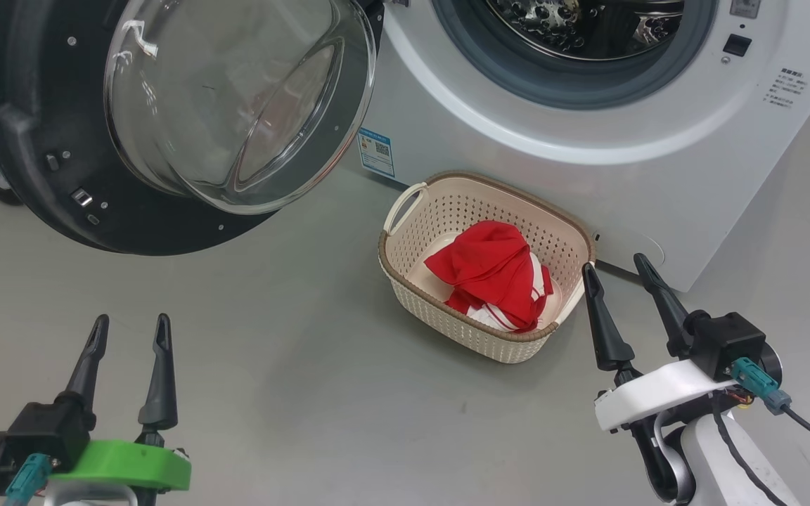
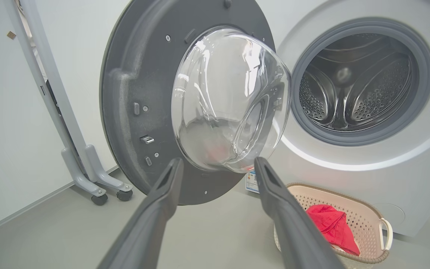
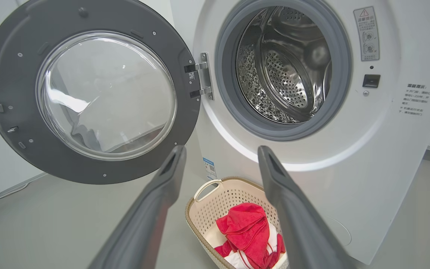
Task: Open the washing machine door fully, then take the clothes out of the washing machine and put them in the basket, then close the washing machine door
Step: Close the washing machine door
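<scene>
On the grey floor point(image 1: 292, 393), just before the machine point(image 1: 588, 176), stood the cream basket point(image 1: 489, 179) with perforated sides and a brown woven-look rim. Red clothes point(image 1: 489, 270) with white stripes lay bunched inside it. The door point(image 1: 32, 140), black-rimmed with a bulging glass bowl, hung wide open, baring the dimpled steel drum point(image 1: 574, 21). The left claw point(image 1: 131, 323) and the right claw point(image 1: 613, 263) were both spread wide and held nothing; the right one was just beside the basket's near handle.

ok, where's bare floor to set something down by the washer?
Free: floor between left gripper, basket and the open washing machine door. Crowded: basket with clothes sits close to the washing machine front, right gripper beside it.
</scene>
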